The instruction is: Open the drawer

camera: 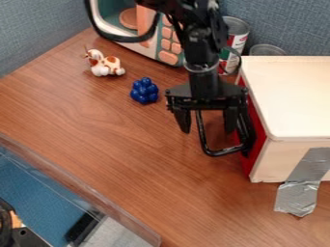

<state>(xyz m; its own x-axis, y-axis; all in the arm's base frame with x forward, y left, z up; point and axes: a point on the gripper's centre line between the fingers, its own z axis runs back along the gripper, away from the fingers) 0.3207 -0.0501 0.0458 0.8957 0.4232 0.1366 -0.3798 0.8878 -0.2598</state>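
Note:
The black gripper [207, 131] hangs pointing down just left of the white box [296, 101], its two fingers apart. A red drawer front [256, 137] faces left on that box and looks shut, though the arm covers part of it. From the red front a black looped handle [222, 152] sticks out to the left. Its outer bar shows between the two fingers, and the lower part of the loop lies below the fingertips. Whether either finger touches the handle, I cannot tell.
Left of the gripper are a blue knobbly toy [145, 90] and a white-and-brown animal figure [104, 63]. A toy microwave [145, 36] and a can [235, 38] stand behind. Grey tape [303, 183] runs down the box's front onto the table.

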